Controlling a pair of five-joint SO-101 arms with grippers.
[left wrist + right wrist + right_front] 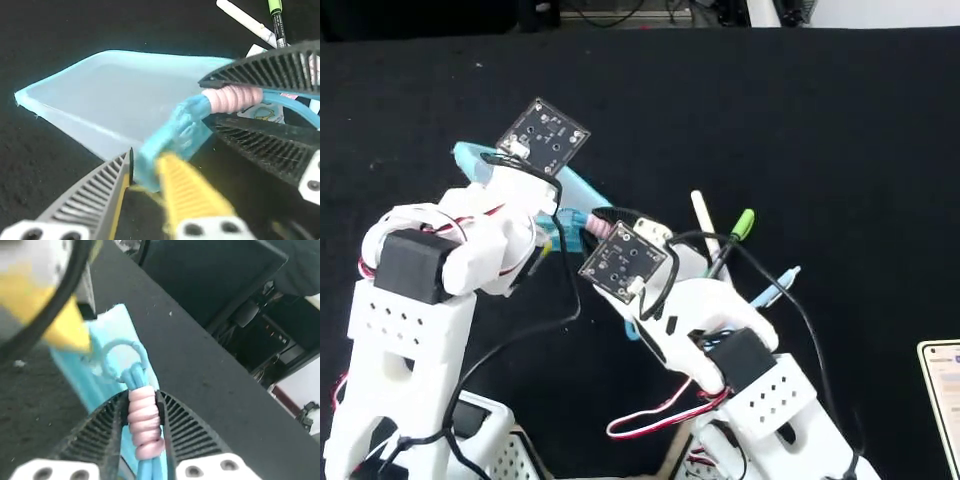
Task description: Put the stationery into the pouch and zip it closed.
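A light blue translucent pouch (480,162) (110,95) is held up above the black table. My left gripper (145,172) (553,232) is closing on the pouch's zipper-end edge, one grey and one yellow finger (55,315) on either side. My right gripper (141,400) (595,230) is shut on the pink zipper pull (142,425) (232,97), which hangs from a blue cord loop (120,357). Beyond the arms on the cloth lie a white pen (705,225) (245,17), a green marker (740,225) (276,20) and a blue pen (775,285).
A phone or tablet with a lit screen lies at the table's right edge. The black cloth (800,120) stretches far back and to the right. The two arms' bases (400,350) stand close together at the near edge, cables looping between them.
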